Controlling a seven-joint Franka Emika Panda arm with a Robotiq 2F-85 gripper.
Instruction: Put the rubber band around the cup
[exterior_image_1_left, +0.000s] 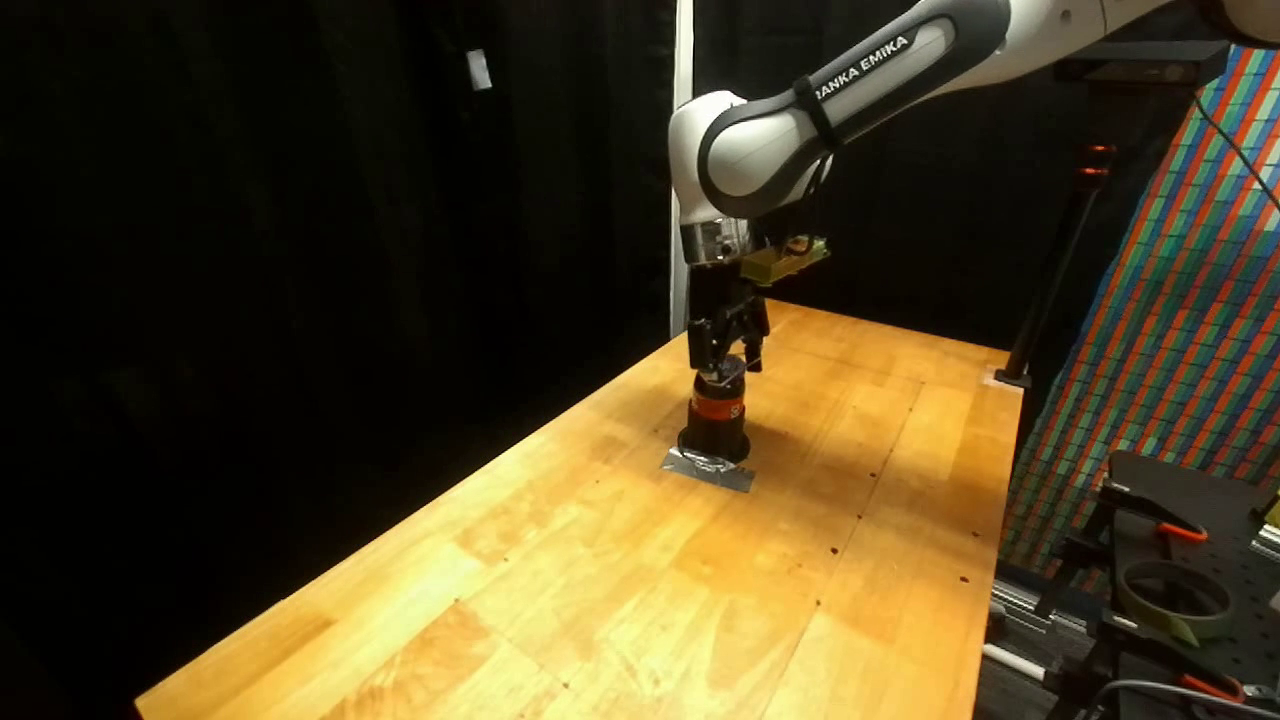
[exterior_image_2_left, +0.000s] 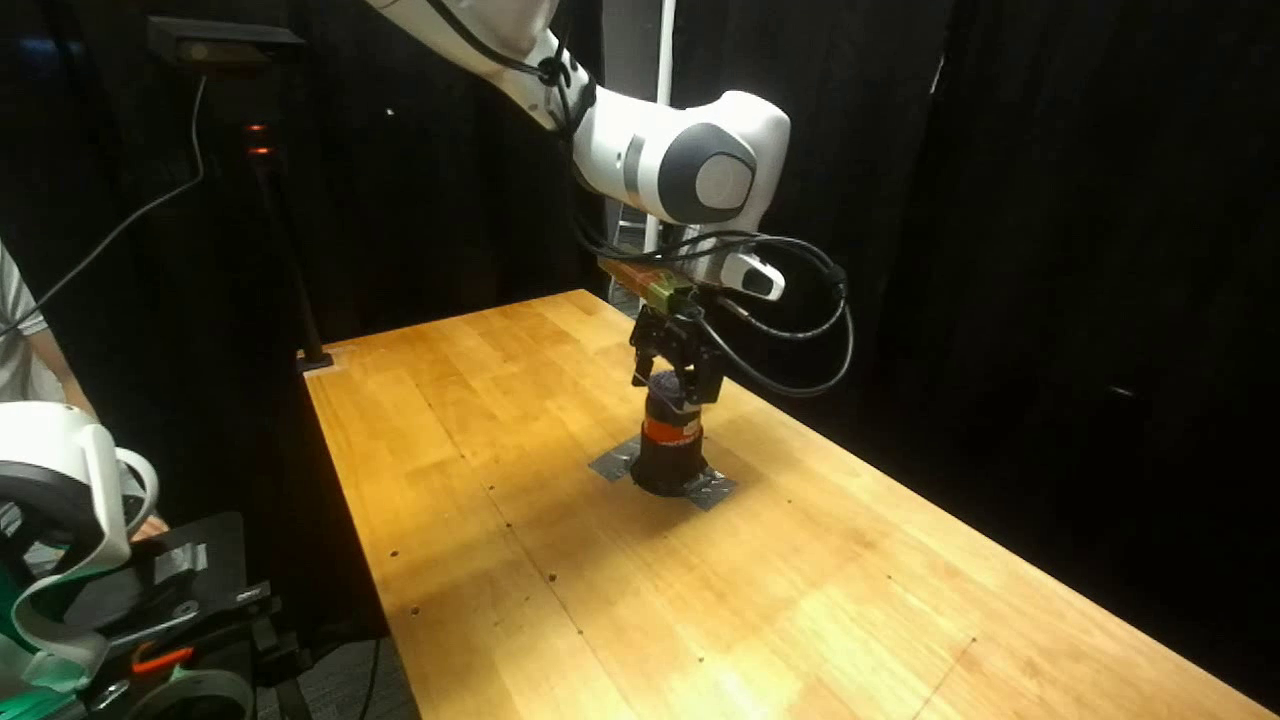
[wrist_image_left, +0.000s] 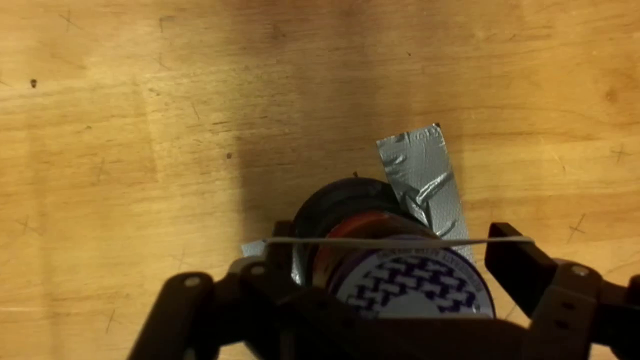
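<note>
The cup (exterior_image_1_left: 716, 436) stands upright on the wooden table, dark with an orange-red band round its middle. It also shows in an exterior view (exterior_image_2_left: 670, 460). In the wrist view its white and purple patterned top (wrist_image_left: 415, 280) lies between my fingers. My gripper (wrist_image_left: 394, 241) is open, pointing down, right at the top of the cup in both exterior views (exterior_image_1_left: 731, 368) (exterior_image_2_left: 672, 390). The thin pale rubber band (wrist_image_left: 400, 243) is stretched between the two spread fingers. Its visible strand crosses in front of the cup; whether it circles the cup I cannot tell.
Grey tape strips (wrist_image_left: 425, 175) lie at the cup's foot on the table (exterior_image_1_left: 640, 600). Cables (exterior_image_2_left: 845, 330) loop beside the wrist. A post (exterior_image_1_left: 1040, 290) stands at a table corner. A side stand with a tape roll (exterior_image_1_left: 1175, 600) is beyond the table's edge.
</note>
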